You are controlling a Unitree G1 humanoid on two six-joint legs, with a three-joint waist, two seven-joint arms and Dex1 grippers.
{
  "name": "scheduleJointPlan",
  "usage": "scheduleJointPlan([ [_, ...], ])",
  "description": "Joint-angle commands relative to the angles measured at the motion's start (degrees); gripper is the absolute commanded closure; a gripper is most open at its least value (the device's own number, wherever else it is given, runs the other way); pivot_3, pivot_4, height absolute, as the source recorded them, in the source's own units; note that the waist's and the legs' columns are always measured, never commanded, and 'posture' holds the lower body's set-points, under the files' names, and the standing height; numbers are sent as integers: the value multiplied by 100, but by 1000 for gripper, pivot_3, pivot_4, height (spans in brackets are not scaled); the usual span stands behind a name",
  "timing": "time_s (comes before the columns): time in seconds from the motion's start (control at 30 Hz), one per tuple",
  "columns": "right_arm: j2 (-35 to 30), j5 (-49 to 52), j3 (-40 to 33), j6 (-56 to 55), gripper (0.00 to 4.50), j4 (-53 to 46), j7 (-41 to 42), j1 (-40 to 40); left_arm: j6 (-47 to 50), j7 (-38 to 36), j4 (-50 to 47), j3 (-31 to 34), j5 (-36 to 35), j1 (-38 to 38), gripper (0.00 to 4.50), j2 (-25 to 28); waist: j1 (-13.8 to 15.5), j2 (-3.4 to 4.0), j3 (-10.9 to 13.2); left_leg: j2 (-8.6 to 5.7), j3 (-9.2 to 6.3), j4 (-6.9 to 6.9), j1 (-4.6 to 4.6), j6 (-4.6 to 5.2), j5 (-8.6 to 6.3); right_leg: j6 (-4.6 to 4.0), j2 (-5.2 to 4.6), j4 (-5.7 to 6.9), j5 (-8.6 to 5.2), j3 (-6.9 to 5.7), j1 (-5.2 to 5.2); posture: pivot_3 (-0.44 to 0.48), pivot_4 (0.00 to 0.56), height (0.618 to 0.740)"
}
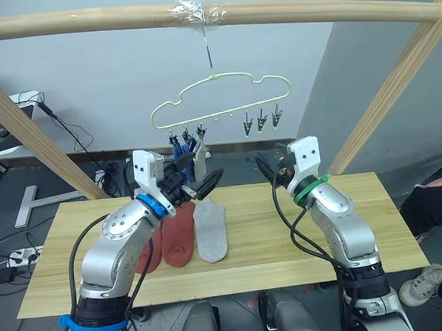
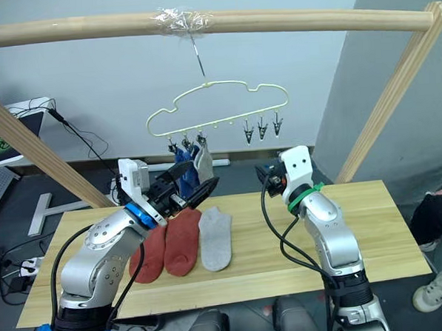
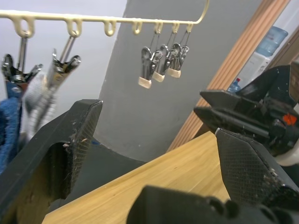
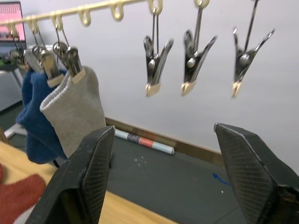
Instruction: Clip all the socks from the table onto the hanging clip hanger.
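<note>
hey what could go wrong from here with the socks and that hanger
The hanger already tilts toward its loaded side, where the grey sock and blue socks hang; pulling on an empty clip may swing it. The left gripper, open near the hung socks, could knock one loose.

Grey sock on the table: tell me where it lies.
The grey sock lies flat on the table, left of centre, just right of a rust-red sock, below the left gripper.

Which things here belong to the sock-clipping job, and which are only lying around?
Job: clip hanger; wooden pole frame; hung grey sock and blue socks; red socks and grey sock on table.
Lying about: floor cables.
</note>
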Motion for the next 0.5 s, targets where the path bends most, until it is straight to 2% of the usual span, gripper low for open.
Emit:
scheduleJointPlan([
  [0.03, 109, 95, -44, -45, 1883, -62, -132, -269, -192, -45, -70, 45, 64, -126, 0, -39, -6, 0, 0, 0, 2, 0, -1, 0, 0, 0, 0, 3, 0, 1, -3, 39, 165, 740],
  [0.07, 119, 75, -12, -28, 2205, -48, -146, -288, -170, -45, -87, 67, 37, -133, 0, -39, -5, 0, 0, 0, 3, 1, -2, 0, 0, 0, 0, 5, 0, 0, -5, 39, 165, 740],
  [0.27, 210, 63, 67, -58, 2205, 30, -157, -338, -100, -32, -146, 157, -74, -112, 0, -57, -4, -1, 0, 0, 3, 1, -4, 0, 0, 0, 0, 6, 0, 0, -6, 39, 165, 740],
  [0.5, 531, 65, 121, -154, 2205, 581, -264, -848, -101, -91, -301, 215, -247, -254, 0, -37, -7, 0, 0, 2, 4, 5, 0, 1, 1, -1, 1, 18, 1, 0, -9, 57, 174, 740],
])
